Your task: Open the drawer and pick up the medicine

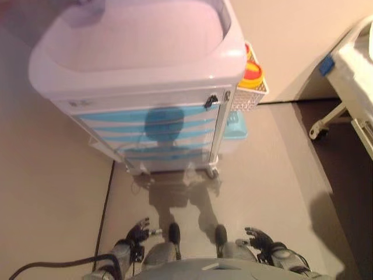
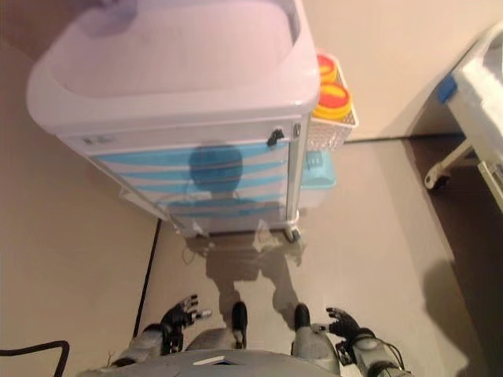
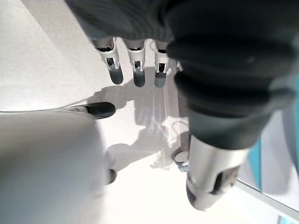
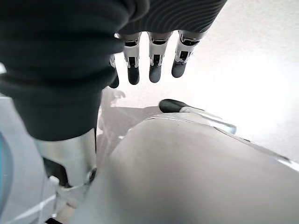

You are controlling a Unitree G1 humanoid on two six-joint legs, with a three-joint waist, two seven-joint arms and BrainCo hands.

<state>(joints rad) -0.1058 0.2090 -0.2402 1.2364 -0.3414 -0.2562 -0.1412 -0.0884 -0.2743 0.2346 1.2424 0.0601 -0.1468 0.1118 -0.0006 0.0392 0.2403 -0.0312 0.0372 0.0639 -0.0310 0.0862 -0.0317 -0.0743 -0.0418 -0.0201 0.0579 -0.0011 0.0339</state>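
The left hand [image 1: 139,232] hangs low beside the robot, its fingers [image 3: 134,70] loosely spread and straight, holding nothing, with only bare floor [image 1: 52,192] below them. Well ahead of this hand, and a little toward the right hand's side, stands a white medical cart [image 1: 140,76] on castors. Its drawers [image 1: 157,131] with light blue fronts are stacked one above the other, and all of them sit flush and closed. The medicine shows in no view, so where it lies cannot be told. A small dark latch [image 1: 210,101] sits at the upper corner of the drawer stack, on the side nearer the right hand. Hung on that same side of the cart is a white wire basket [image 1: 249,96] holding a yellow container with a red lid [image 1: 252,74], and below it a pale blue bin [image 1: 235,125]. The right hand [image 1: 259,238] also hangs low, well short of the cart, its fingers [image 4: 154,65] relaxed and apart, gripping nothing. Far out beyond the right hand, a white bed frame [image 1: 355,76] with a castor [image 1: 316,132] stands on darker floor
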